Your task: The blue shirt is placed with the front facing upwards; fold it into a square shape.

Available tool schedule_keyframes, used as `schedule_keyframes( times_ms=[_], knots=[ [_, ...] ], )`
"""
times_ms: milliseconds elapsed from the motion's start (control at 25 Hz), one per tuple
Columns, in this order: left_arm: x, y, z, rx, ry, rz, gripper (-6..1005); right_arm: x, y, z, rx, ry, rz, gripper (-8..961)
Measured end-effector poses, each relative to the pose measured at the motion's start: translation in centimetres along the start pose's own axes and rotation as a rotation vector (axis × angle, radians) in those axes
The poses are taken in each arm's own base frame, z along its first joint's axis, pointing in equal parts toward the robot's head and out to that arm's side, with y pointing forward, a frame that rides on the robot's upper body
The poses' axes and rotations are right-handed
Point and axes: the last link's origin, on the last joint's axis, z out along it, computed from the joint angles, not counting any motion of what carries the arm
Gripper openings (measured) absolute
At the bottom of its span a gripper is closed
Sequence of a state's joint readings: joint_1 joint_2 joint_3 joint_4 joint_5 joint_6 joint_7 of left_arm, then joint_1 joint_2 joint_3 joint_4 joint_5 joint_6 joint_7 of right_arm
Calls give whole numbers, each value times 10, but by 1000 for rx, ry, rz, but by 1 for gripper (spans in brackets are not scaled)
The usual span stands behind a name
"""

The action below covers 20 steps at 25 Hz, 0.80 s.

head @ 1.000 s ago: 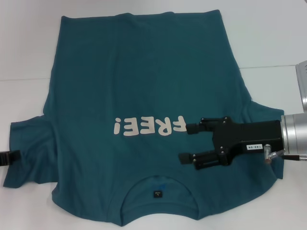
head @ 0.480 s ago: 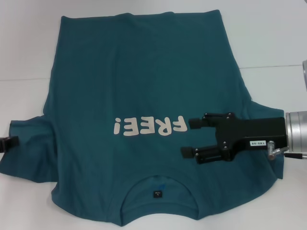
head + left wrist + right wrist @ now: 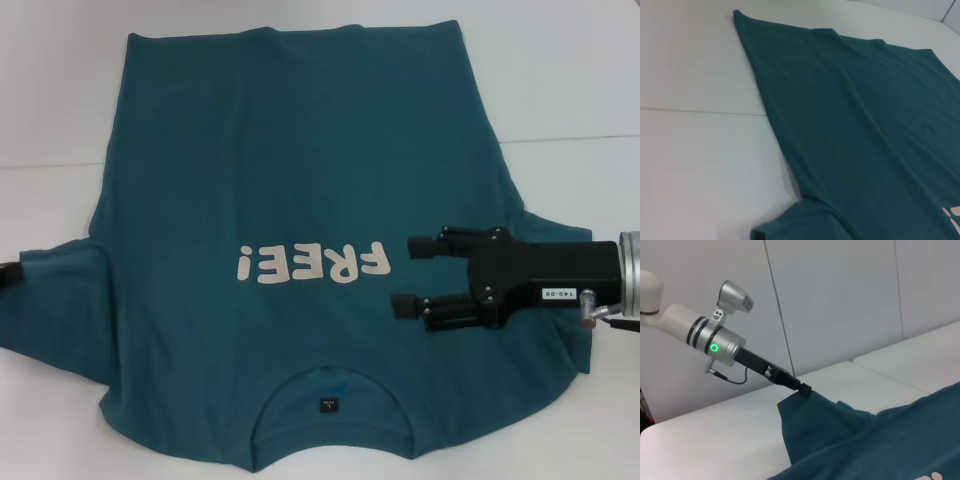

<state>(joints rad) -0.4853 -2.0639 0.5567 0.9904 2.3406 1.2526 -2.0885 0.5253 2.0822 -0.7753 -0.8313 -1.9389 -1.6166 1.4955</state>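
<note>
Head view | blue shirt (image 3: 300,200) flat | right gripper (image 3: 418,275) jaws apart above it

Head camera looks down; wrist cameras skim the blue shirt (image 3: 300,200).

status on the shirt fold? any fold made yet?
None yet. The blue shirt lies flat, lettering up, no fold visible. In hand: the left gripper is at the left sleeve's edge, lifting it off the table; the right gripper hovers open over the shirt beside the lettering. Every fold toward the square remains.
</note>
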Motion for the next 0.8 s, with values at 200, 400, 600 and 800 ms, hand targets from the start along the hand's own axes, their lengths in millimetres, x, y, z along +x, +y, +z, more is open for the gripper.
schedule_keyframes(
  times_ms=[200,400,600,800],
  knots=[
    [4,-3,-7,5,0,15,29,1,1,-3,3,-13,10,942],
    [12,-1,-11,2,6,43,33,2,1,-5,5,-17,16,942],
    [22,2,-15,-7,6,69,38,3,1,-6,7,-16,24,942],
    [32,7,-18,-21,-2,100,42,3,1,-6,9,-17,25,942]
  ],
)
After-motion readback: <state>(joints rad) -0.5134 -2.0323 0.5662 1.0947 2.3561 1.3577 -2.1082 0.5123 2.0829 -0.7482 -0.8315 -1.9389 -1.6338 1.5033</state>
